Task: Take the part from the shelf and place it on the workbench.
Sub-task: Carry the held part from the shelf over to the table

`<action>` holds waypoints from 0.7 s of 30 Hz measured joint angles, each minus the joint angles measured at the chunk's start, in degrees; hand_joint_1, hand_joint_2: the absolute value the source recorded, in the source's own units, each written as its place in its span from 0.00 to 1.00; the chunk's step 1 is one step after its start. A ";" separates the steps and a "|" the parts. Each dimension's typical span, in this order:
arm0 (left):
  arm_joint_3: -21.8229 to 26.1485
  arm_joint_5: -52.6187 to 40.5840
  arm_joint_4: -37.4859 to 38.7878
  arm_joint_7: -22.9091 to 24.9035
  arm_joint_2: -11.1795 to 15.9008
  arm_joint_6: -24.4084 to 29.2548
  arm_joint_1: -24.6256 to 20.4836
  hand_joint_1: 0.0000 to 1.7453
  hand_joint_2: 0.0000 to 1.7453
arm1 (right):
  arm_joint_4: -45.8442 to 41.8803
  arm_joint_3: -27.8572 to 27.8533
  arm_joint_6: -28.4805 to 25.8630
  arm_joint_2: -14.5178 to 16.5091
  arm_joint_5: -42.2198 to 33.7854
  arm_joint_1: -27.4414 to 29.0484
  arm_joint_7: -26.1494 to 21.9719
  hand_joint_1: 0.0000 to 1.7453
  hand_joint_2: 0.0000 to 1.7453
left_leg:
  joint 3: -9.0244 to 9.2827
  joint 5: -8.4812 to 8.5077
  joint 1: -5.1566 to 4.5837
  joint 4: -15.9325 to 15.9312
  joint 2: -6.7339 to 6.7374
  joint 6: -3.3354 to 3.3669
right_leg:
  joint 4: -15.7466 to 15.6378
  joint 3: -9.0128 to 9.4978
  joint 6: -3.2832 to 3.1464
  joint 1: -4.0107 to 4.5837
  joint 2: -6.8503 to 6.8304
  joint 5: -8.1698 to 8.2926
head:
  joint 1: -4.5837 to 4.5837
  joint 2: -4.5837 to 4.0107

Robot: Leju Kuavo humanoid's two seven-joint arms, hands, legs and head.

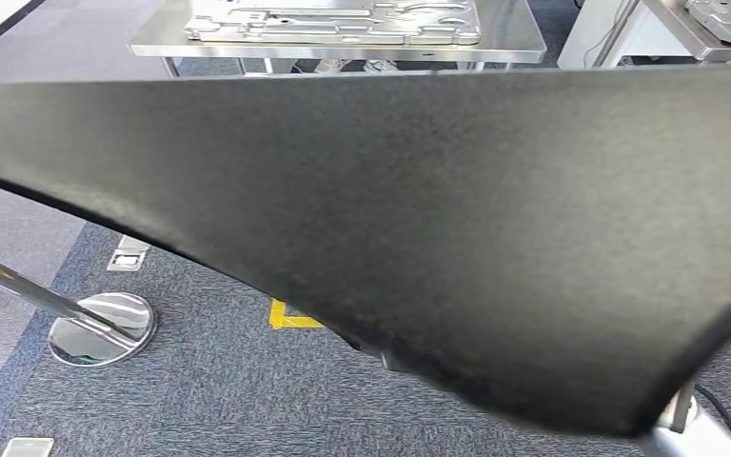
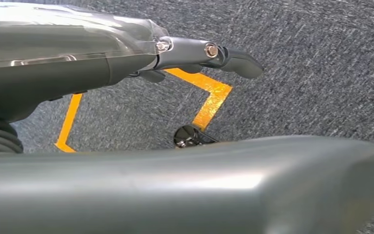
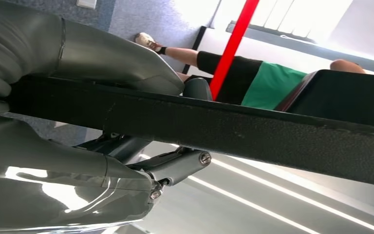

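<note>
From the head view a big black part (image 1: 409,238) is carried flat across the middle, well short of the workbench (image 1: 152,48) at the far side, where metal plates (image 1: 333,21) lie. Below it are grey carpet, yellow floor tape (image 1: 290,316) and a chrome post base (image 1: 100,328).

At the left wrist, the left hand (image 2: 141,58) reaches out over the carpet with one dark finger (image 2: 241,62) straight; whether it grips anything I cannot tell.

At the right wrist, the right hand (image 3: 78,136) clasps the part's edge (image 3: 233,129), thumb (image 3: 112,56) on one face, fingers (image 3: 175,165) on the other. Behind it, a person (image 3: 253,80) and a red pole (image 3: 233,41).
</note>
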 joint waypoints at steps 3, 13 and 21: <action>0.45 0.01 0.00 -0.02 0.00 -0.16 0.00 0.00 0.00 | 0.00 0.02 0.13 0.00 -0.03 -0.05 0.00 1.00 1.00 | 0.00 0.00 0.00 0.00 0.00 0.00 | 0.00 0.00 0.00 0.00 0.00 0.00 | 0.00 0.00; 1.01 -0.47 0.00 0.16 0.00 -0.58 0.01 0.00 0.00 | 0.02 0.54 0.34 0.04 -0.28 -0.25 0.00 1.00 1.00 | -0.04 -0.15 -0.32 0.25 -0.01 0.27 | -0.07 0.03 0.32 -0.40 -0.02 0.05 | 0.00 0.00; 1.02 -0.57 0.00 0.16 0.00 -0.58 -0.03 0.00 0.00 | -0.02 0.91 0.38 0.11 -0.37 -0.74 -0.04 1.00 1.00 | 1.14 0.70 0.18 -1.50 0.23 1.87 | 5.27 -1.97 1.31 -0.40 -0.06 -3.44 | 0.01 0.00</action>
